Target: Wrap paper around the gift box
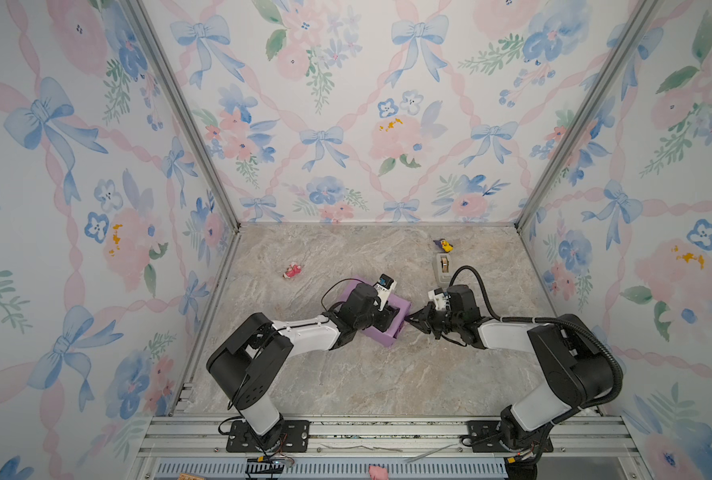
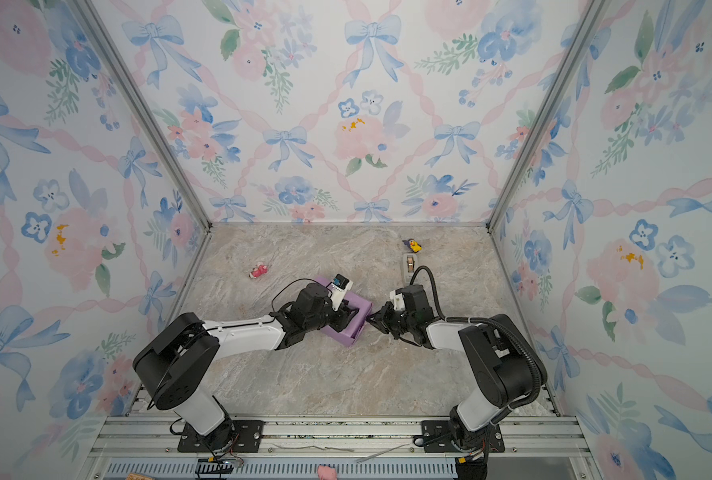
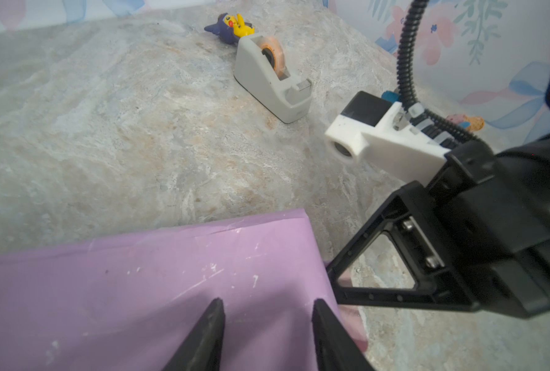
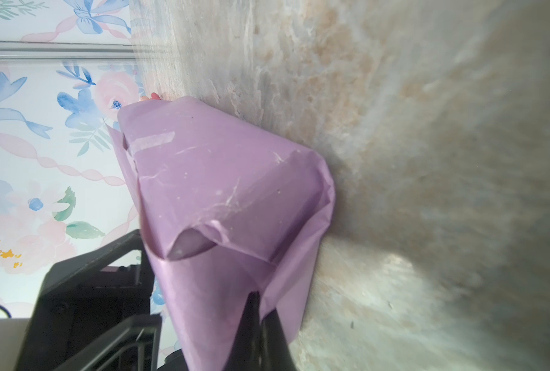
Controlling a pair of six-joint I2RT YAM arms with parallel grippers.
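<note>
With left tool spread just over the lilac paper; with right tool pressed together, tip touching its folded end.

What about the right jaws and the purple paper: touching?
Touching. The right wrist view shows the right gripper, jaws shut, pinching a flap of the paper.

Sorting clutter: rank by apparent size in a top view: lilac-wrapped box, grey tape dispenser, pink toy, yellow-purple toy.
1. lilac paper-wrapped box
2. grey tape dispenser
3. pink toy and yellow-purple toy: look alike
</note>
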